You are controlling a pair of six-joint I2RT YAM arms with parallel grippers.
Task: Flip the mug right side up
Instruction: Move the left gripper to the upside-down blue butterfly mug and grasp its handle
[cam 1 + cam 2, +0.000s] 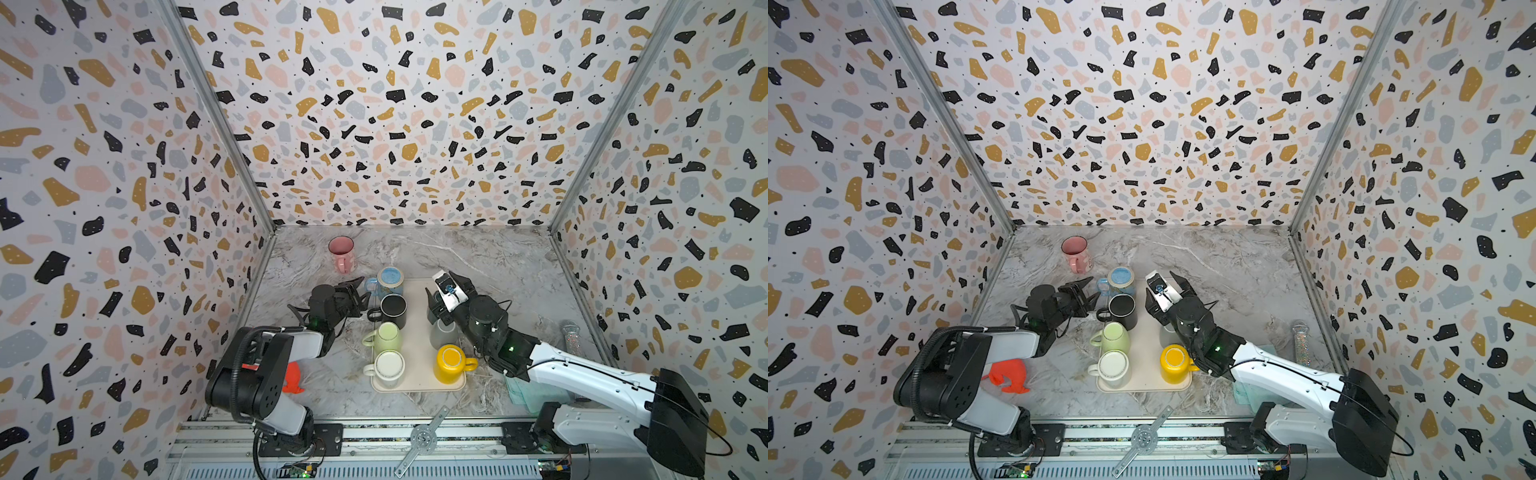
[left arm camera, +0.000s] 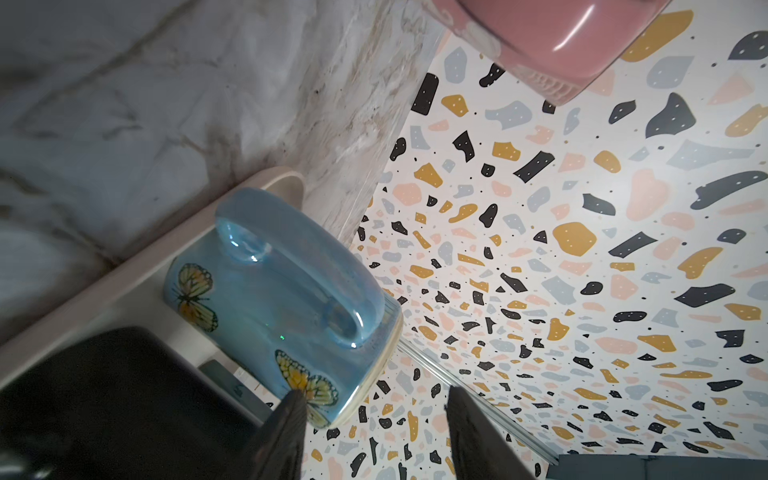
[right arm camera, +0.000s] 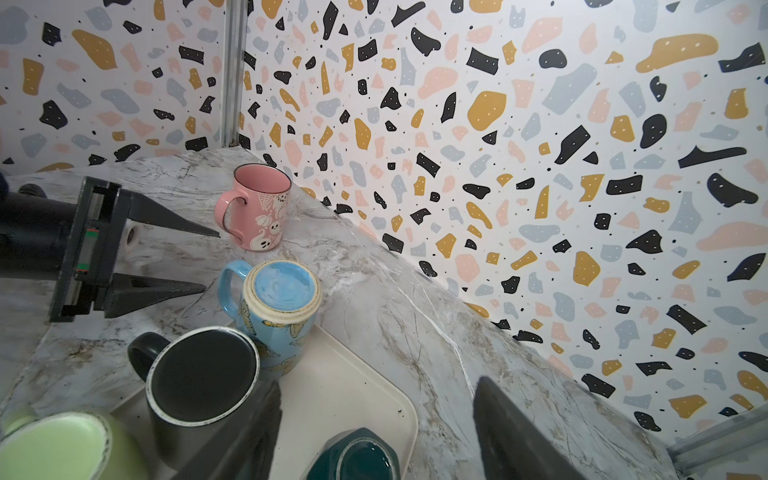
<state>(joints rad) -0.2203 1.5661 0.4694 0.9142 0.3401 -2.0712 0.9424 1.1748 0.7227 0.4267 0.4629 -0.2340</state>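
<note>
Status: pink mug [image 1: 341,252] stands mouth up on the marble table [image 1: 478,266], far left, off the tray [image 1: 417,353]; that one looks done. Blue mug [image 3: 278,307] sits base up in the tray's far-left corner, handle pointing left; judged to be the mug in hand, not yet gripped or lifted. Also apparently base up on the tray: black mug [image 1: 393,309] just near of the blue one, then green mug [image 1: 387,337] and white mug [image 1: 389,366] down the left side, yellow mug [image 1: 451,361] near right. Grey mug [image 1: 442,334] is half hidden under the right arm; orientation unclear. Left gripper [image 3: 211,261] lies level, just left of the blue handle, fingers apart with nothing between them. The left wrist view puts one fingertip over the mug's base edge; contact cannot be told. Right gripper [image 3: 378,384] hangs over the tray's far-right part, jaws wide apart, empty. Remaining, as judged: close on the blue mug, lift, invert, set down. Room: the blue mug is close against the tray rim, and the black mug crowds its near side, so a roll toward near looks tight. Bare table lies left of and beyond the tray, though the pink mug takes the far-left patch. The side wall limits swing further left.
</note>
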